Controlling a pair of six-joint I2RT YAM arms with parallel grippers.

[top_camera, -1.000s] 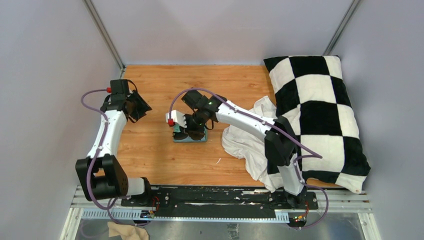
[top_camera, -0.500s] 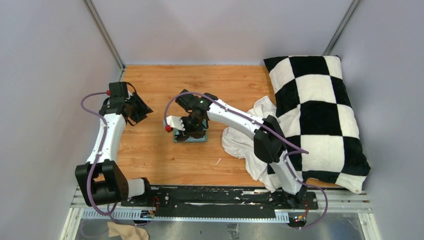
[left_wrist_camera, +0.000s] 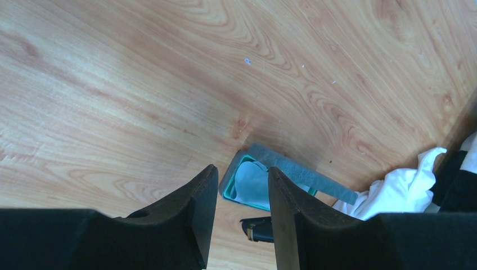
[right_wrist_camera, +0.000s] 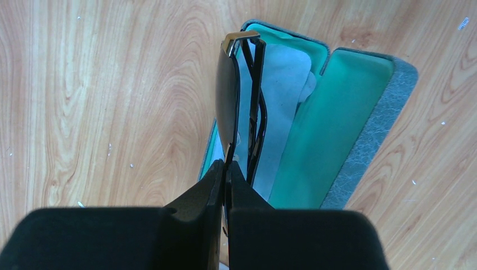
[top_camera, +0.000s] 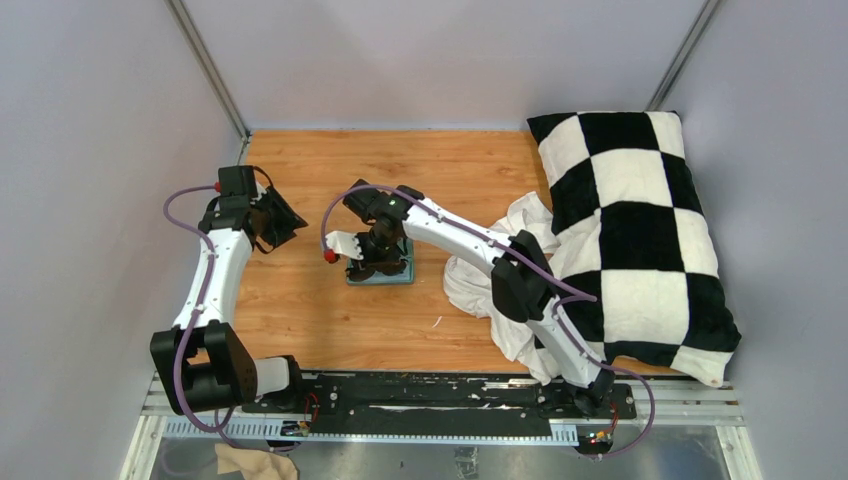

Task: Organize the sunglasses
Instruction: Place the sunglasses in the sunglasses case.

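Here — right end effector (right_wrist_camera: 226,169) pinching sunglasses (right_wrist_camera: 226,101), folded, edge-up over open case (right_wrist_camera: 337,129); left end effector (left_wrist_camera: 242,171) spread.

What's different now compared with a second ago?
The right arm swung leftward, lowering the right gripper slightly over the open case. It stays clamped on the sunglasses; nothing was let go. The left gripper, jaws apart, the checkered pillow and the white cloth kept their places.

At frame centre, the sunglasses (right_wrist_camera: 226,95) are over the case (right_wrist_camera: 332,124) on the table (top_camera: 300,310); the cloth (top_camera: 480,275) lies to its right, the pillow (top_camera: 640,220) farther right.
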